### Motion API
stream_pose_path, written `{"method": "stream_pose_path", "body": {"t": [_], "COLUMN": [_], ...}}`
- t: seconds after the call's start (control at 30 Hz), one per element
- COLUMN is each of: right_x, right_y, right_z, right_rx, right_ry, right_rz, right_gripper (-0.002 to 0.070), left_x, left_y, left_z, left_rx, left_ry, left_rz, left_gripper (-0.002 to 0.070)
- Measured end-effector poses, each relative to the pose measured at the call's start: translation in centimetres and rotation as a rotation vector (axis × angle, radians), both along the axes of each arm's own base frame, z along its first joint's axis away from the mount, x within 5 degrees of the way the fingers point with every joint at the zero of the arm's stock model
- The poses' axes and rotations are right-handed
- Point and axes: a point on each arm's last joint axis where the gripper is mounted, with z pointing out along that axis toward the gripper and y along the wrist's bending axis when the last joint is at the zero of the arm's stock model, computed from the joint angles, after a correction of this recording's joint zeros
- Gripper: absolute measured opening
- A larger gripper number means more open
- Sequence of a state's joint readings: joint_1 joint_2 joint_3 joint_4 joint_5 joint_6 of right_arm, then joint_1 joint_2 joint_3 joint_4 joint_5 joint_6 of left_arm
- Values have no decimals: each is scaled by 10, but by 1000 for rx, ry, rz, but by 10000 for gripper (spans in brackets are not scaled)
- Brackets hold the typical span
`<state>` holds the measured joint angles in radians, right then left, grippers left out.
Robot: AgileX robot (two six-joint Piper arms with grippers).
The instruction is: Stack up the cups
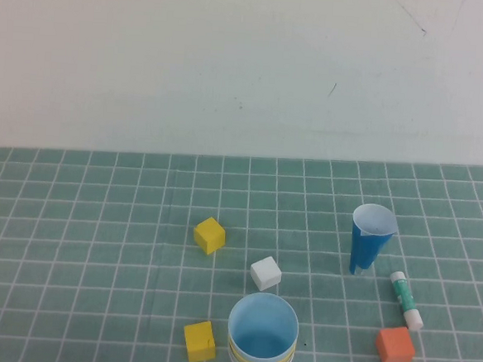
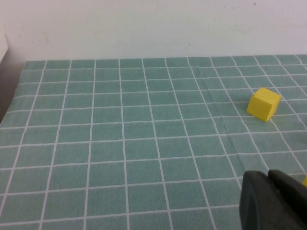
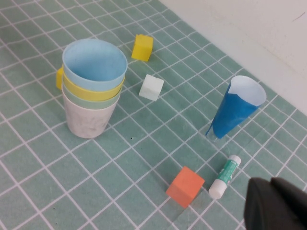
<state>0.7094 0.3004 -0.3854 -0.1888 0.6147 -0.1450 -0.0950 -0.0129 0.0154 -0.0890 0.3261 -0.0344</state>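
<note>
From where I sit, the stacking looks finished: all four cups are nested into one upright tower [image 3: 91, 91] standing on the table [image 1: 98, 221] at its near edge, roughly in the middle between my two arms. In the right wrist view I can read the order plainly: the pink cup [image 3: 88, 120] is the base, the pale green cup [image 3: 91, 102] sits inside it, the yellow cup [image 3: 93, 89] inside that, and the light blue cup [image 3: 94, 62] is on top with its mouth open and empty. Only a band of rim shows for the green and yellow ones, and the rims run level, so I judge the stack well seated and not leaning. From the high view I see mostly the blue mouth [image 1: 263, 325], with slivers of yellow and pink rim beneath. Nothing seems left for me to do but keep the arms clear. The left gripper [image 2: 276, 203] is closed on nothing and hangs over bare table on the left side, well apart from the stack. The right gripper [image 3: 278, 203] is also closed and empty, parked to the right, near the orange cube [image 3: 185, 187] and the glue stick [image 3: 224, 177]. The narrow dark blue cup [image 1: 370, 237] stands apart at the right and is not part of the stack.
</note>
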Motion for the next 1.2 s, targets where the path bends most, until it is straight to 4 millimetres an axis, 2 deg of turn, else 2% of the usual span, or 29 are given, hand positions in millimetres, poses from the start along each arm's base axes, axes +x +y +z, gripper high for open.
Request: {"method": "stream_pose_path", "body": {"t": [1.03, 1.2], "right_x": [0, 1], "right_y": [0, 0], "right_z": [-1, 0], "right_rx": [-3, -33], "right_ry": [4, -43], "right_rz": [0, 14], "right_gripper": [-1, -1], "left_x": [0, 0], "left_y": [0, 0], "left_z": [0, 0], "left_rx": [8, 8], "left_ry": [-1, -1], "left_rz": [-1, -1], "left_gripper": [-2, -2]}}
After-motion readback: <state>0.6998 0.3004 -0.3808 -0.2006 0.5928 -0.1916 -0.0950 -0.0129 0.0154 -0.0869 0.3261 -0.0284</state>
